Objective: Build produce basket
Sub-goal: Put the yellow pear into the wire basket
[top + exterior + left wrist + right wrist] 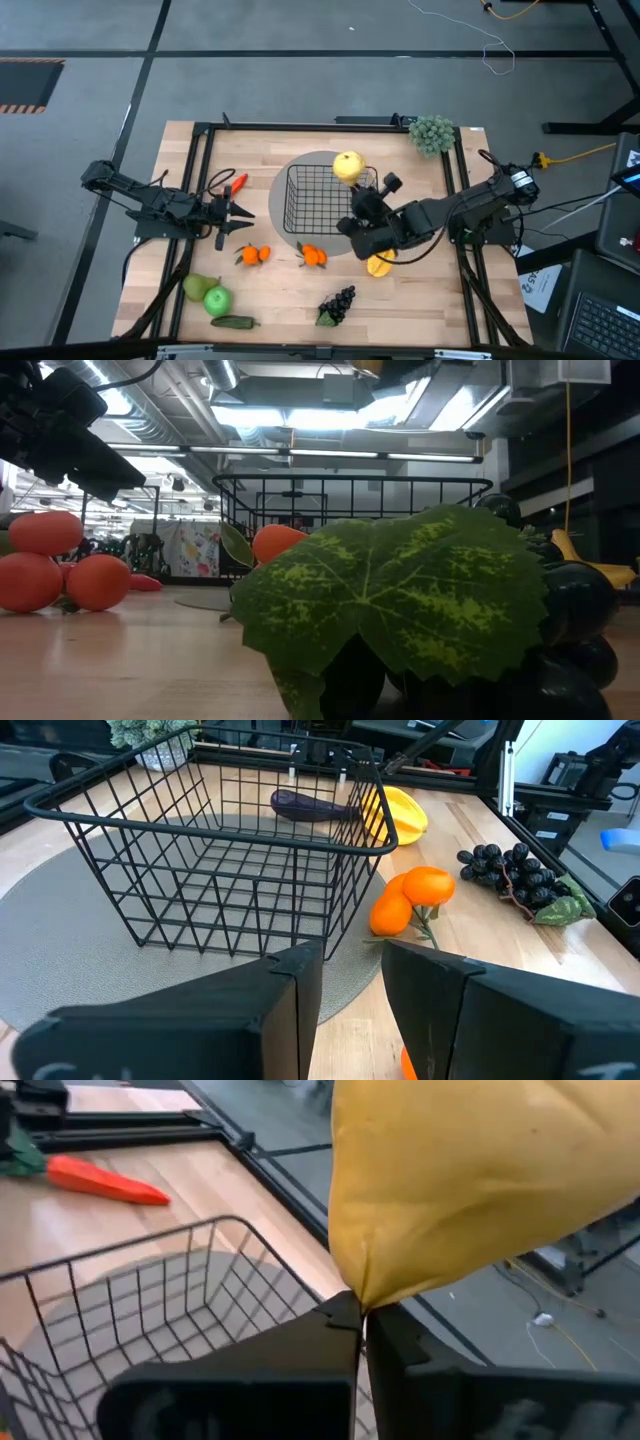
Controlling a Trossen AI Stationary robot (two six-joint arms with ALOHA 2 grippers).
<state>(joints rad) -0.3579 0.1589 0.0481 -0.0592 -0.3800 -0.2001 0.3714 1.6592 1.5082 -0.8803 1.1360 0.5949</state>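
The black wire basket point(315, 195) stands on a grey round disc point(292, 238) at mid-table. My right gripper point(358, 192) is shut on a yellow fruit point(347, 166) over the basket's far right rim. My left gripper point(240, 212) waits open left of the basket, its fingers point(300, 1010) apart on nothing. On the wood lie a carrot point(238, 183), oranges point(255, 255) point(314, 256), a second yellow fruit point(380, 264), grapes point(340, 303), a pear point(197, 288), an apple point(217, 300) and a cucumber point(234, 321). An eggplant point(310, 808) shows through the wires; I cannot tell whether it is inside. My right gripper pinches the yellow fruit's narrow pointed end point(362, 1302) between its two fingertips. It comes from the table's right side. The fruit stands up above the fingers, lifted clear over the basket's rim point(150, 1240).
A pale green bushy cluster point(432, 133) sits at the table's far right corner. Black frame rails point(200, 200) run along the table's sides. In the low view the grapes' big leaf point(400, 600) fills the foreground. Bare wood lies between the oranges and the near edge.
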